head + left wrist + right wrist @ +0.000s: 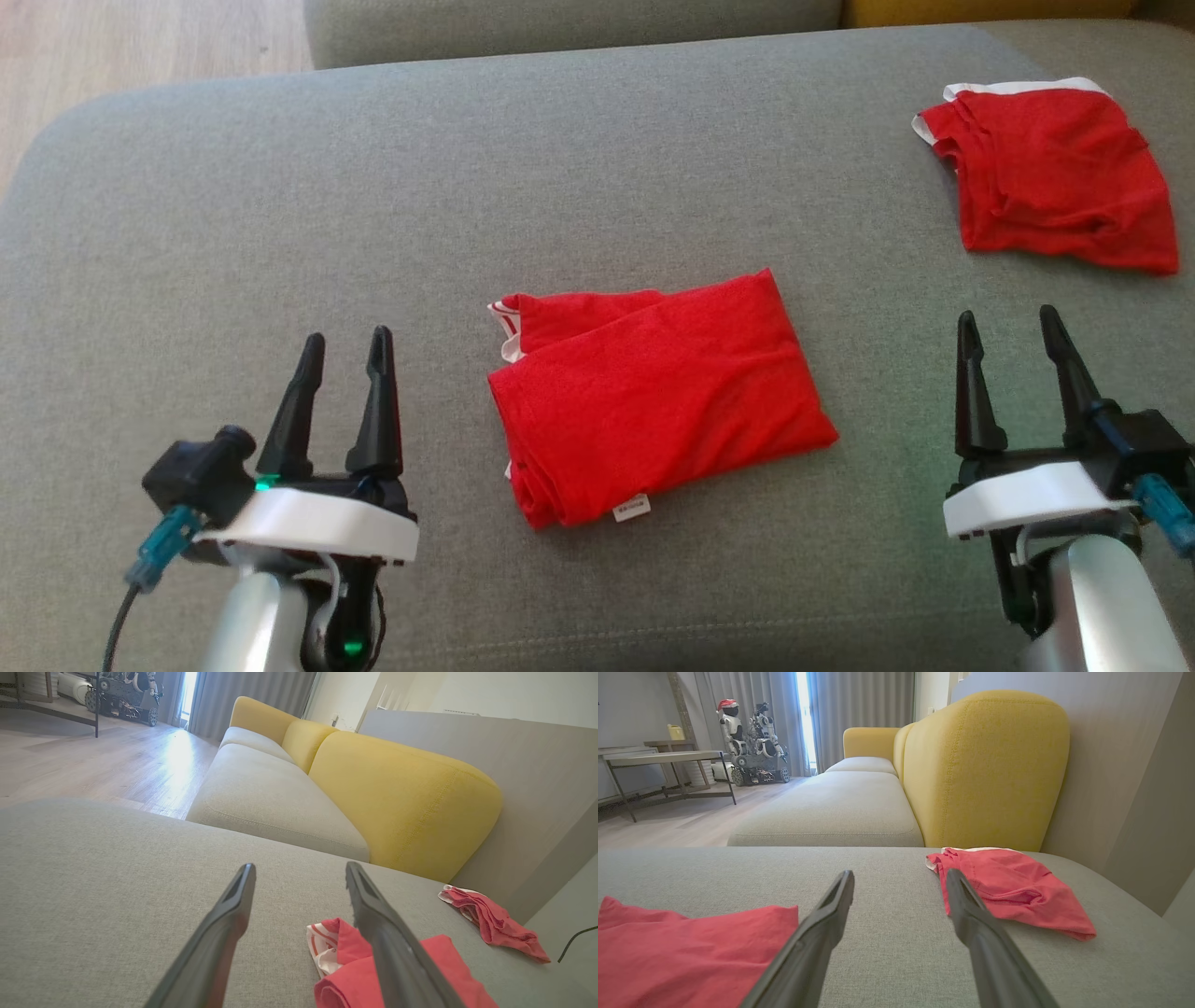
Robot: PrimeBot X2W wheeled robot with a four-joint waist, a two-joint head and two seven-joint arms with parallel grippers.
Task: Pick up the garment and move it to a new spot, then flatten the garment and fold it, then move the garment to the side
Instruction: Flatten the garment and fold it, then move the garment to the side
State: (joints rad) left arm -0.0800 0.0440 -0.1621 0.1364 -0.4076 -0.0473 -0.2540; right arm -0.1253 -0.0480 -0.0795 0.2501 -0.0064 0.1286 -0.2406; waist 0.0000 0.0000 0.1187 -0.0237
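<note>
Head view: my left gripper [348, 338] and right gripper [1006, 315] hang spread and empty over the near edge of the grey cushion [233, 233], the folded garment [653, 401] mid-cushion between them; pinching only its top layer could unfold it when moved.

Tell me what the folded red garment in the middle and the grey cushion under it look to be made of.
Folded red garment: probably thin knit jersey, cotton-like, matte; it drapes in soft rounded folds, with white trim and a small sewn label.
Grey seat cushion: woven upholstery fabric, matte and heathered; fine speckled weave, stitched seam near the front edge.
</note>
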